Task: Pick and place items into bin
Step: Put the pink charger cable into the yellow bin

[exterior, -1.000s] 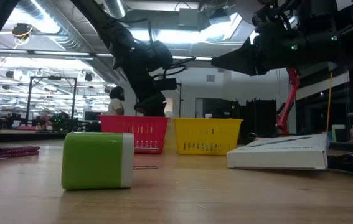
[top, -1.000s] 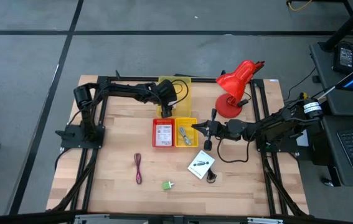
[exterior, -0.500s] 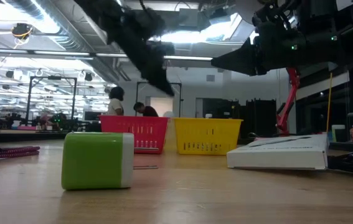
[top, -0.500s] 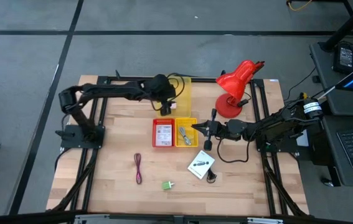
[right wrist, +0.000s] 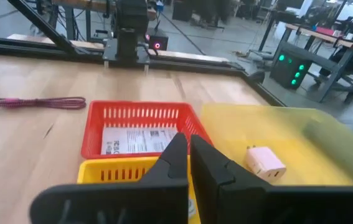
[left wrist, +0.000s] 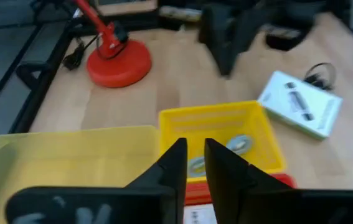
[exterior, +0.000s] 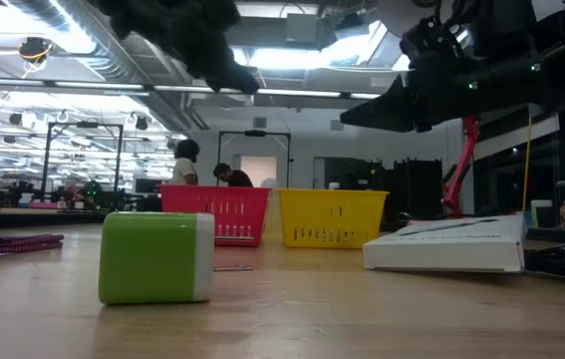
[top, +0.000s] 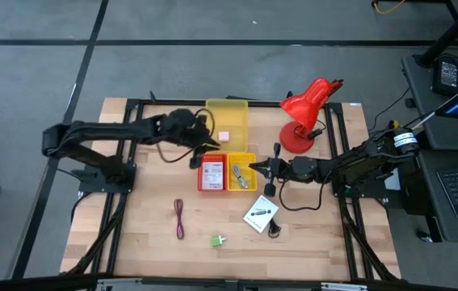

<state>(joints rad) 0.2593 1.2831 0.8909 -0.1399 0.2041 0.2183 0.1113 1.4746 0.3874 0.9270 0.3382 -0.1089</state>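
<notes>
A pink cube (top: 224, 136) lies on the floor of the translucent yellow bin (top: 227, 113) at the table's far side. My left gripper (top: 206, 148) hovers above the bin's near left corner, its fingers (left wrist: 177, 155) almost together with nothing between them. My right gripper (top: 253, 167) is shut and empty, level above the right rim of the small yellow basket (top: 241, 155). One white packet (top: 212, 172) lies flat in the red basket (right wrist: 139, 112). Another white packet (top: 261, 214), a black cable (top: 275, 229), a green block (top: 216, 240) and a coiled pink cable lie on the table.
A red desk lamp (top: 301, 121) stands at the far right, its base beside the bin. A coiled grey cable (left wrist: 238, 144) lies in the small yellow basket. Black frame rails run along both table sides. Bare wood lies at the near left.
My left gripper has risen from just above the bin and red basket, tipping from steeply downward to a shallower slant. The pink cube, earlier covered by the gripper, now shows in the bin.
</notes>
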